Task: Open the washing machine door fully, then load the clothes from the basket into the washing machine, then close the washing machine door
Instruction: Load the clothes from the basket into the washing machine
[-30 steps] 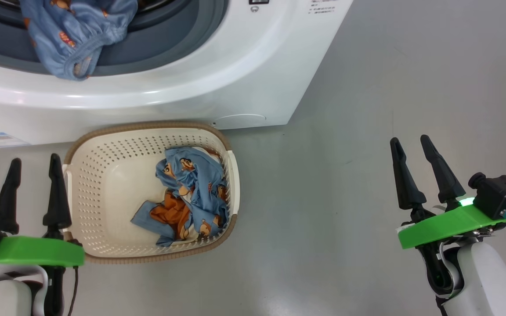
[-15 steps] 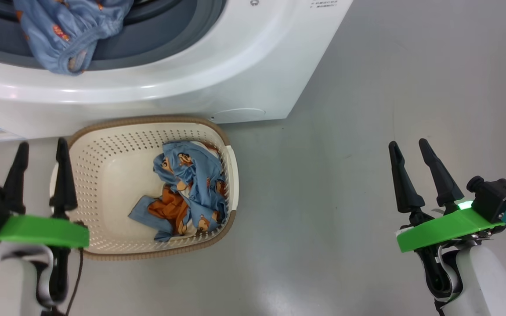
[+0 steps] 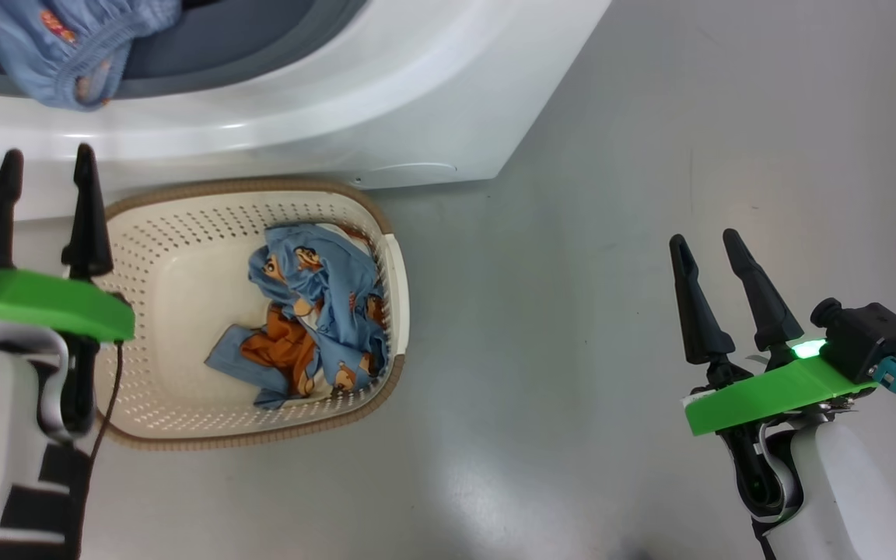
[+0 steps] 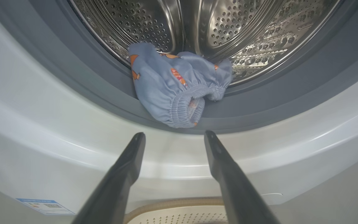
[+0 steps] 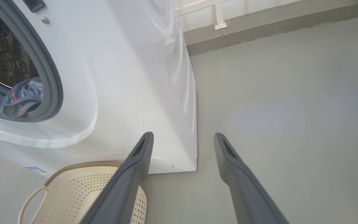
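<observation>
The white washing machine (image 3: pixel 355 93) stands with its mouth uncovered; its door is out of view. One blue garment (image 4: pixel 172 90) hangs over the grey seal (image 4: pixel 291 93) at the lip of the steel drum (image 4: pixel 222 31), also visible as the garment (image 3: pixel 59 43). More of the clothes (image 3: pixel 308 311) lie in the right half of the cream basket (image 3: pixel 176 257) on the floor before the machine. My left gripper (image 3: pixel 47 154) is open and empty at the basket's far left corner, pointing at the machine front. My right gripper (image 3: pixel 704 238) hangs open and empty over bare floor, far to the right.
Grey floor (image 3: pixel 611 194) spreads to the right of the machine and basket. A small blue label (image 4: pixel 45 206) sits low on the machine front. The room's wall base (image 5: pixel 259 28) runs behind the machine's right side.
My left gripper has moved forward past the basket's left edge toward the machine front. The head camera has shifted, sliding the scene up and left. The right gripper holds its place.
</observation>
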